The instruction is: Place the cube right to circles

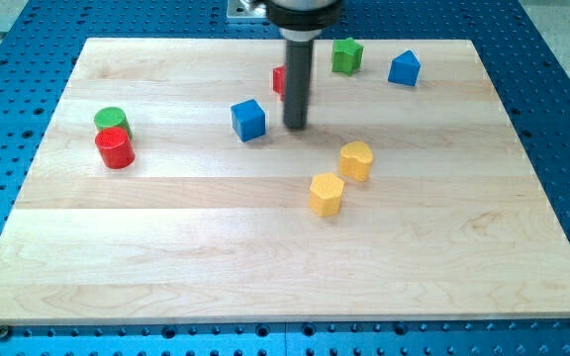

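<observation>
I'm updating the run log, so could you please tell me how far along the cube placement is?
Nothing looks done yet: the blue cube sits mid-board, well to the view's right of the green cylinder and red cylinder, not beside them. In hand: my tip stands just to the cube's right with a small gap, a side that suits a leftward push. Left: sliding the cube across to the cylinders' right side.

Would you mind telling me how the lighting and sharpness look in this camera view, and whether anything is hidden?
Camera view: lighting is soft and even, with only faint shadows under the blocks; the wooden board shows no strong glare; the blocks are fairly sharp, but the rod is blurred; the rod hides most of the red block behind it; my tip sits just right of the blue cube.
</observation>
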Controlling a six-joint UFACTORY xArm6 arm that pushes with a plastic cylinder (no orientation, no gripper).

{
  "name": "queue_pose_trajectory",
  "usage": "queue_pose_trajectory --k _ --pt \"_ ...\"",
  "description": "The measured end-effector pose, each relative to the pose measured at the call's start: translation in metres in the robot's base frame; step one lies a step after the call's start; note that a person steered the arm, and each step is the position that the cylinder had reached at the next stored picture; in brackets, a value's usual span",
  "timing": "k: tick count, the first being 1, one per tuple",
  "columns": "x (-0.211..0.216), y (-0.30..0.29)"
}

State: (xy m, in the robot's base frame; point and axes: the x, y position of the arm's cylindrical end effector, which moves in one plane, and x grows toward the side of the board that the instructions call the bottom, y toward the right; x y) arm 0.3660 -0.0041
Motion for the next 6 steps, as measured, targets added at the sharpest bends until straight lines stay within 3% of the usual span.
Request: queue_pose_trajectory --k 2,4,6 --pt "0.022 -0.077" --pt "0.023 -0.100" --pt "0.008 -0.059"
